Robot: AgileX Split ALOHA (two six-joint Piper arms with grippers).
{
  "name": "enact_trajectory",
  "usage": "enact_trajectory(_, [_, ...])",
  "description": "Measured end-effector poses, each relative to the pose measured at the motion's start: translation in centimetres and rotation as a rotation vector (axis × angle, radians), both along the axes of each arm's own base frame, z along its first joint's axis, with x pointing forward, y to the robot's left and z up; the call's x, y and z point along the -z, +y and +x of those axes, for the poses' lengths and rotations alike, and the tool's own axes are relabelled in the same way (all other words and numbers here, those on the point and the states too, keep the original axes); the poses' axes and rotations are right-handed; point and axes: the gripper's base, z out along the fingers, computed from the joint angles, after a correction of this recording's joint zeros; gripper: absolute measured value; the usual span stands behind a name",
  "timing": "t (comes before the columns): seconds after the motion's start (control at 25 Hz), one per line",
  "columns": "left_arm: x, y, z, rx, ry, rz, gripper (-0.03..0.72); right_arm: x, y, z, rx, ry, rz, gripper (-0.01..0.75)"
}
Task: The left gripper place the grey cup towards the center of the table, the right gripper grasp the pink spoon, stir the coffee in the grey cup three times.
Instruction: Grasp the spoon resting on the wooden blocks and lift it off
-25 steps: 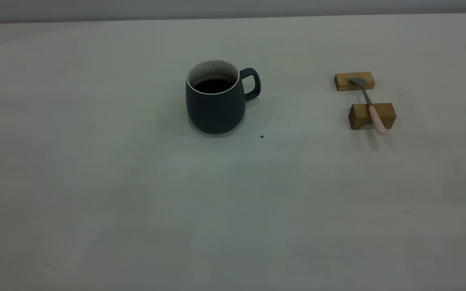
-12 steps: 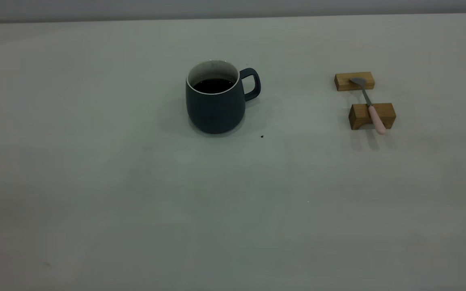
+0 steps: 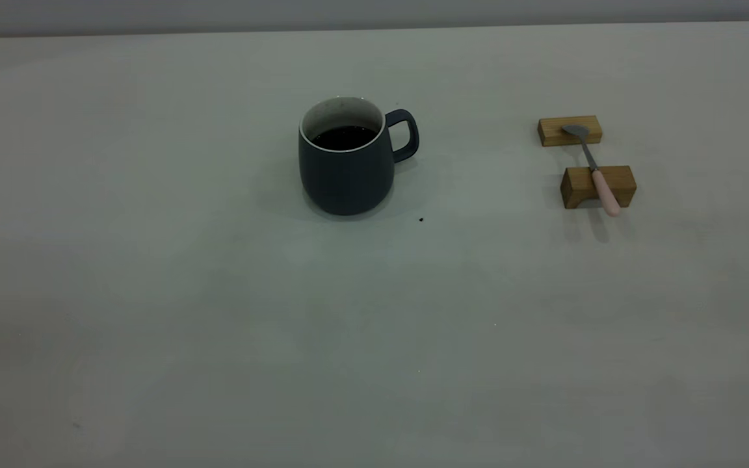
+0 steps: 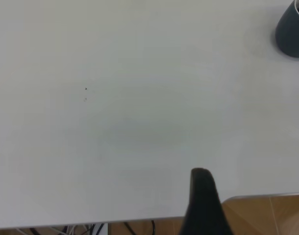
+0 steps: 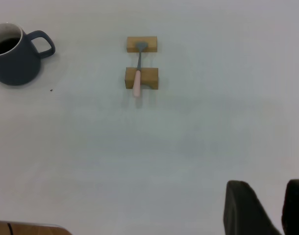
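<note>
The left gripper (image 4: pixel 203 205) hangs over the table's (image 3: pixel 153 292) near edge, one finger visible; its spread cannot be told. The grey cup (image 3: pixel 347 159) with coffee (image 3: pixel 344 137) stands mid-table, a dark speck (image 3: pixel 420 220) beside it. Farther right, the pink spoon (image 3: pixel 592 169) bridges two wooden blocks (image 3: pixel 597 186). The right gripper's (image 5: pixel 267 208) fingers stand slightly apart, near side.

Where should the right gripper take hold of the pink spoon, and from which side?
Probably grip the pink spoon at its pink handle, coming from above: it bridges two wooden blocks, handle end overhanging the nearer block, so fingers can close across it above the table.
</note>
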Motion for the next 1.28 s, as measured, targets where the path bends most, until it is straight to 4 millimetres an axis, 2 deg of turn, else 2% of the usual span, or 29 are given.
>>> enact_trajectory(0.84, [0.0, 0.0, 0.0, 0.0, 0.0, 0.0, 0.591, 0.0, 0.1, 0.0, 0.005, 0.001, 0.033, 0.237])
enact_trajectory(0.96, [0.0, 0.0, 0.0, 0.0, 0.0, 0.0, 0.591, -0.6, -0.1, 0.3, 0.04, 0.022, 0.046, 0.247])
enact_trajectory(1.04, [0.0, 0.0, 0.0, 0.0, 0.0, 0.0, 0.591, -1.9, -0.2, 1.2, 0.063, 0.065, 0.034, 0.284])
enact_trajectory(1.12, [0.0, 0.0, 0.0, 0.0, 0.0, 0.0, 0.591, -3.1, -0.2, 3.1, 0.073, 0.131, 0.034, 0.349])
enact_trajectory(1.2, [0.0, 0.0, 0.0, 0.0, 0.0, 0.0, 0.591, -3.8, -0.1, 5.9, 0.081, 0.206, 0.046, 0.439])
enact_trajectory(1.28, [0.0, 0.0, 0.0, 0.0, 0.0, 0.0, 0.591, -3.6, 0.0, 10.1, 0.089, 0.308, 0.043, 0.544])
